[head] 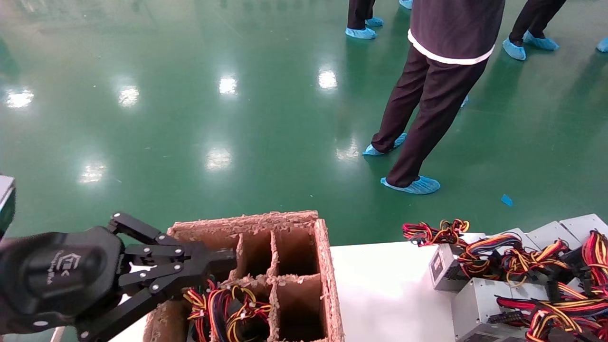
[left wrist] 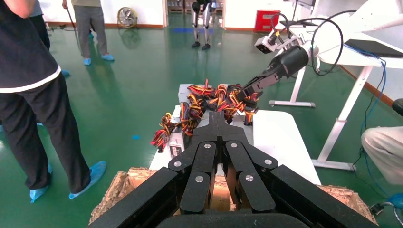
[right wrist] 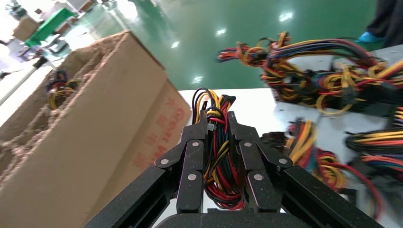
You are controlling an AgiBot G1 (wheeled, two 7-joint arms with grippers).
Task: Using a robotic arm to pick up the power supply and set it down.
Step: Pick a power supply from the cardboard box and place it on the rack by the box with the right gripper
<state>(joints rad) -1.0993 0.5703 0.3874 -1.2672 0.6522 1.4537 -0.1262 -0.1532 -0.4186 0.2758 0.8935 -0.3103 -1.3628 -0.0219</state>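
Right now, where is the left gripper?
Head view, lower left: the left gripper reaches over the brown carton's left side, its tip next to the coloured wires inside.

A white table (head: pixel 384 285) carries a divided cardboard carton (head: pixel 327 266) and several wired power supplies (head: pixel 479 299).

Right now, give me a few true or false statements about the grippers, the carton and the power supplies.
1. The right gripper is clamped on a wire bundle. True.
2. The cardboard carton is empty. False: coloured wires lie in one compartment.
3. The power supplies lie on the floor. False: they sit on the white table.
4. The left gripper is at the carton. True.
5. A person stands beyond the table. True.
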